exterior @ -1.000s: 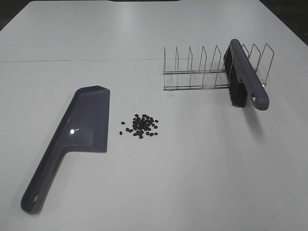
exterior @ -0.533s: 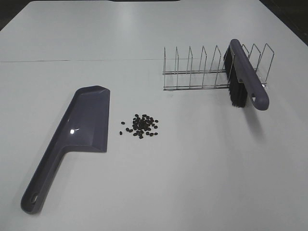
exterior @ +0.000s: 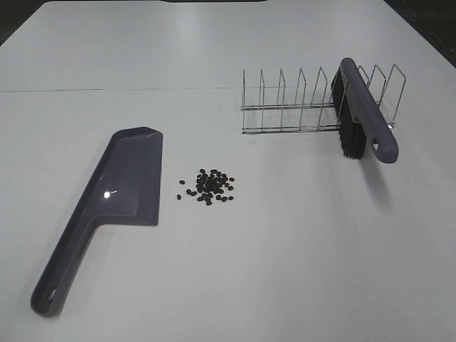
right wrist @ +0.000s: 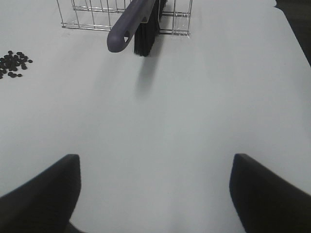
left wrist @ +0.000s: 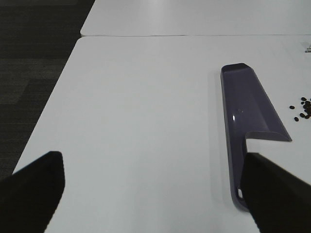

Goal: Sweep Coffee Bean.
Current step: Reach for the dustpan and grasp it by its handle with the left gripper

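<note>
- exterior high: the purple dustpan (exterior: 127, 178) is lying flat on the white table (exterior: 285, 263), on the left arm's side.
- the coffee beans (exterior: 209, 186) are sitting in a loose cluster just beside the pan's wide end, not touching it, roughly midway between the two arms' sides.
- on the right arm's side, the brush (exterior: 363, 107) is leaning tilted in a wire rack (exterior: 285, 107), with its black bristles pointing down and its purple handle end sticking out of the rack.
- left wrist: the left gripper (left wrist: 153, 162) is hanging over the table with its fingers (left wrist: 34, 189) spread wide apart and nothing between them.
- the dustpan (left wrist: 248, 104) is lying just ahead of this gripper, and its handle end is passing partly behind the finger nearer the table's middle.
- a few of the coffee beans (left wrist: 302, 110) are showing farther ahead, beyond the pan on the side away from the gripper.
- right wrist: the right gripper (right wrist: 155, 162) is also standing released, with its fingers (right wrist: 272, 194) wide apart and only bare table between them.
- the brush (right wrist: 129, 29) and the rack (right wrist: 87, 14) are standing well ahead of this gripper, with the handle end pointing back toward it.
- the coffee beans (right wrist: 13, 62) are lying ahead and off toward the left arm's side, well apart from the gripper.
</note>
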{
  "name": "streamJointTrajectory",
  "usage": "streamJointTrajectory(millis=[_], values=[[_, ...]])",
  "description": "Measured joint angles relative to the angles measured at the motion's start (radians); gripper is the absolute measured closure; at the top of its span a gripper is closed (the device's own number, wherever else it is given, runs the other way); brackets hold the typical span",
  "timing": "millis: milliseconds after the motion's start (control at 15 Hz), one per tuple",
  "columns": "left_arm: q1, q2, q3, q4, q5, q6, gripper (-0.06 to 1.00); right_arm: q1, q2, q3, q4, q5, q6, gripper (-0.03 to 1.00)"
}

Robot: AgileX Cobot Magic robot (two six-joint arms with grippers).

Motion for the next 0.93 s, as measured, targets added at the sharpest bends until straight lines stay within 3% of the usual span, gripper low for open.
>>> streamJointTrajectory(millis=[267, 533, 733, 933], values=[[0.0, 0.006, 0.0, 0.0, 0.0, -0.002, 0.04, 0.0, 0.0, 0.0, 0.0, -0.002, 0.0, 0.23], [0.0, 0.15, 0.0, 0.023, 0.001, -0.038, 0.04, 0.0, 0.112, -0.02, -0.006, -0.04, 0.0, 0.23], [0.0, 0.422, -0.007, 0.03, 0.001, -0.067, 0.04, 0.0, 0.365, -0.026, -0.007, -0.129, 0.0, 0.23], [0.0, 0.597, -0.052, 0.03, -0.005, -0.084, 0.04, 0.0, 0.536, -0.038, -0.007, -0.133, 0.0, 0.23]])
